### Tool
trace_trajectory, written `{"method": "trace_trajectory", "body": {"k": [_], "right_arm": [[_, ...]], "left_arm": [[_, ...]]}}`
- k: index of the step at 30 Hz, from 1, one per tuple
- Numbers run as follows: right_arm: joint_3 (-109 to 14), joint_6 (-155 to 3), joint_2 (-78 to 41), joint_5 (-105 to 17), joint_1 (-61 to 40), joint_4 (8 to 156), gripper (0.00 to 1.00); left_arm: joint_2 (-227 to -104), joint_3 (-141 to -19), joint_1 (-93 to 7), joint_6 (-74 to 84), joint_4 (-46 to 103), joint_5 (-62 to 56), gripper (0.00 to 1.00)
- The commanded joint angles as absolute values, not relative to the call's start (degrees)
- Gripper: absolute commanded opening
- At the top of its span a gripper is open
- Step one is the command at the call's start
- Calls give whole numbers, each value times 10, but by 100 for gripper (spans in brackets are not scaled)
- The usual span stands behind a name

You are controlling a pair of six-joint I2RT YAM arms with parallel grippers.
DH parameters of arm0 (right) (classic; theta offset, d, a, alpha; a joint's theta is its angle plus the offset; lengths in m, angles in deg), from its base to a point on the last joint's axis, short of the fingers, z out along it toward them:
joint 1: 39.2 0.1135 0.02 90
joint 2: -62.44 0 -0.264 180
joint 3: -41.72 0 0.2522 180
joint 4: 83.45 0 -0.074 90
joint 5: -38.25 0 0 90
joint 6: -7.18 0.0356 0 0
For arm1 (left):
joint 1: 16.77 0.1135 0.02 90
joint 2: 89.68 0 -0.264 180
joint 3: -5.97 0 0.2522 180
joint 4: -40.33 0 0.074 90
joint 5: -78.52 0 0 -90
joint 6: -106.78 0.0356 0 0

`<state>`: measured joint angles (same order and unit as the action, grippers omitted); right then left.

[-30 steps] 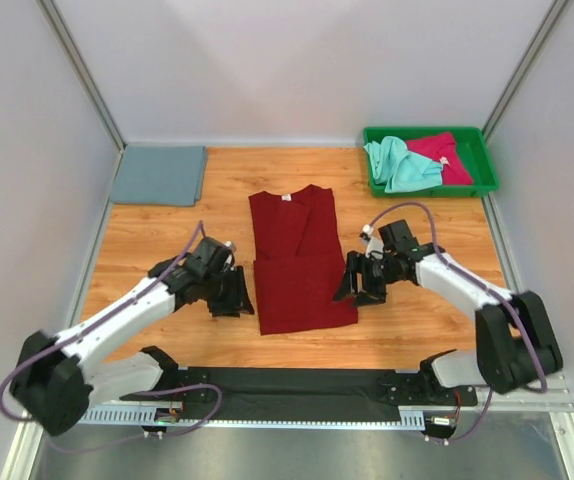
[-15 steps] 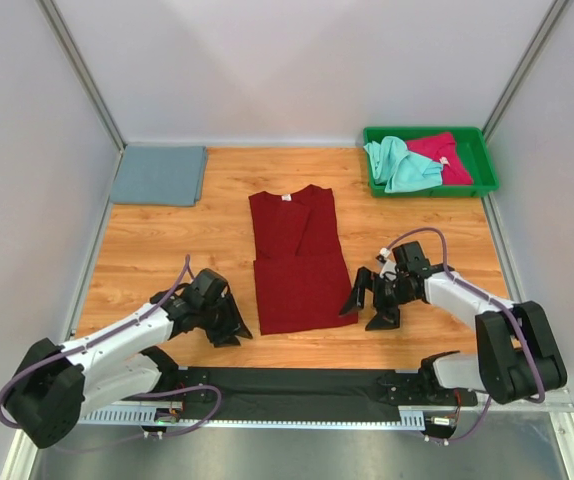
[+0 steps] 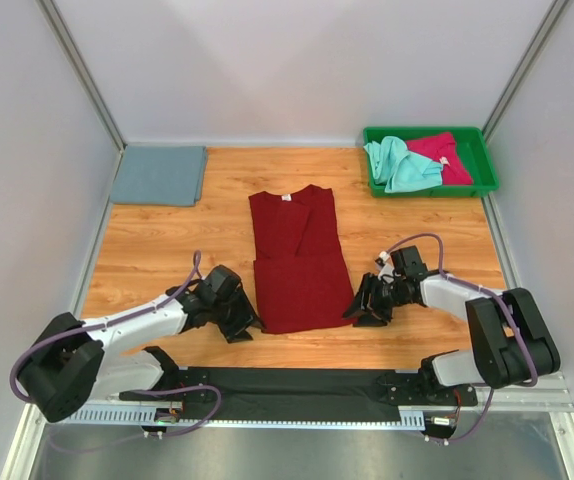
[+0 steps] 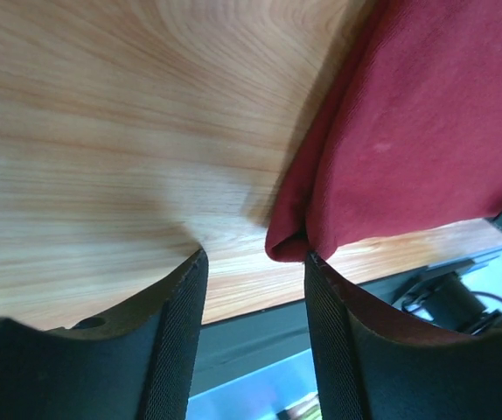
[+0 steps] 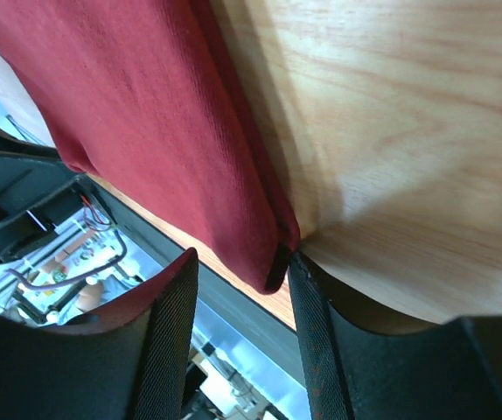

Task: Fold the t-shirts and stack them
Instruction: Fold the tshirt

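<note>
A dark red t-shirt [image 3: 297, 260] lies folded lengthwise in the middle of the table, collar to the back. My left gripper [image 3: 245, 322] is open at its near-left corner. In the left wrist view that corner of the dark red t-shirt [image 4: 408, 131] touches the right finger, and the left gripper [image 4: 255, 262] holds nothing. My right gripper [image 3: 364, 308] is open at the near-right corner. In the right wrist view the dark red t-shirt [image 5: 146, 114] has its corner between the jaws of the right gripper [image 5: 238, 262]. A folded slate grey-blue t-shirt [image 3: 159, 175] lies at the back left.
A green tray [image 3: 432, 189] stands at the back right with a crumpled mint green t-shirt [image 3: 399, 162] and a pinkish-red t-shirt [image 3: 445, 152] in it. White walls close in the table on both sides and at the back. The table's near edge runs just in front of both grippers.
Both grippers have come down from the shirt's sides toward the near edge, then closed in on its two near corners. The shirt has not visibly moved.
</note>
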<state>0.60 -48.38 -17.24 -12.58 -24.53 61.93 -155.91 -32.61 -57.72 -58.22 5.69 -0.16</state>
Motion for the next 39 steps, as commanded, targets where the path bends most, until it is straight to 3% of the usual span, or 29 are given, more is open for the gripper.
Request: {"method": "trace_trajectory", "body": {"k": [1, 8, 15, 22, 33, 39], "right_arm": [[33, -457, -182, -198, -245, 651, 48], [86, -365, -98, -259, -251, 630, 59], [101, -291, -61, -280, -251, 635, 53], [88, -298, -103, -271, -251, 651, 53], [113, -249, -95, -293, -251, 663, 51], [114, -238, -90, -307, -251, 648, 46]], "left_arm": [[-1560, -321, -592, -645, 57, -17, 56], [-1532, -296, -605, -782, 20, -24, 59], [-1507, -266, -615, -874, 44, -33, 59], [-1415, -301, -637, -882, -64, -66, 57], [-1489, -260, -649, -952, 118, -72, 63], [-1494, -260, -650, -969, 135, -110, 64]]}}
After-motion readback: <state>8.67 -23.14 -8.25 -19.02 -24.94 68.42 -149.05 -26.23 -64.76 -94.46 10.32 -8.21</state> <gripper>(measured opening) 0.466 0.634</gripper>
